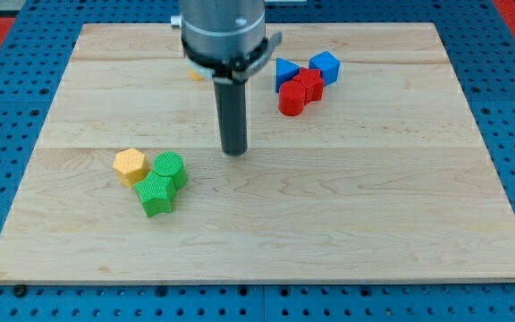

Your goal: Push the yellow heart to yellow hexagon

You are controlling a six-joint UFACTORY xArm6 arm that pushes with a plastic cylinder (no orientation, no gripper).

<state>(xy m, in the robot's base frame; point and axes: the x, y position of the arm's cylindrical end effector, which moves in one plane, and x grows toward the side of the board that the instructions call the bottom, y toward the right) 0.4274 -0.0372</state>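
Nearest the view's bottom, on the left half of the wooden counter (347, 233), sits a tight cluster of three blocks. The green star-like block (157, 195) is lowest, with a green cylinder (171, 168) touching it just above and to the right. The yellow hexagon (130, 166) rests against the left side of the two green blocks.

Further up, near the middle of the counter, my tip (234, 152) touches down on bare wood. It stands to the right of the green cylinder and slightly above it, apart from it, with no block in contact. The rod has no fingers, so there is nothing to open or close.

Toward the view's top, the arm's grey housing hides most of a small yellow block (195, 75). Only a sliver of it shows at the housing's left edge, so its shape cannot be made out; it may be the yellow heart. It lies well apart from the yellow hexagon.

To the right of the rod is a second cluster. A red cylinder (291, 98) and a red block (309, 84) touch each other, with a blue triangle (285, 71) just above-left and a blue cube (325, 66) at the upper right.
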